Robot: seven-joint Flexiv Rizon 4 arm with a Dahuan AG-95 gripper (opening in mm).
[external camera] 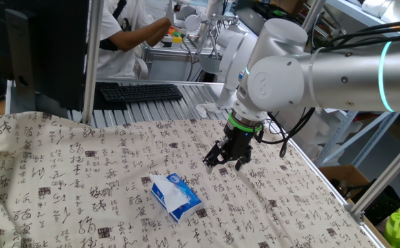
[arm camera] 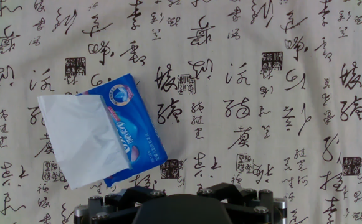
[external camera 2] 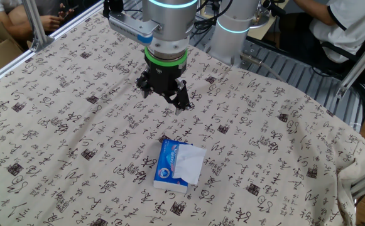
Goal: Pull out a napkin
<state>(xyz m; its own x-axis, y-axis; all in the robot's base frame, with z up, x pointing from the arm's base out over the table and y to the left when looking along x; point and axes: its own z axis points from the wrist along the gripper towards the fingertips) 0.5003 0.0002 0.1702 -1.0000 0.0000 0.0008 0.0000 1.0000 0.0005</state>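
Observation:
A blue-and-white tissue pack (external camera: 188, 204) lies flat on the patterned cloth. A white napkin (external camera: 171, 194) sticks out of its opening, crumpled and partly spread over the pack. My gripper (external camera: 226, 164) hovers above the cloth, apart from the pack and behind it, with its fingers spread and nothing between them. In the other fixed view the gripper (external camera 2: 163, 97) is behind the pack (external camera 2: 168, 164) and napkin (external camera 2: 189, 164). In the hand view the pack (arm camera: 133, 127) and napkin (arm camera: 84, 140) lie at the left; only the gripper body (arm camera: 181, 210) shows at the bottom edge.
The table is covered by a beige cloth with black calligraphy (external camera: 82, 179). A keyboard (external camera: 141, 91) and a person sit behind the table. A second robot base (external camera 2: 235, 25) stands at the far edge. Metal frame posts (external camera: 89, 62) rise at the corners.

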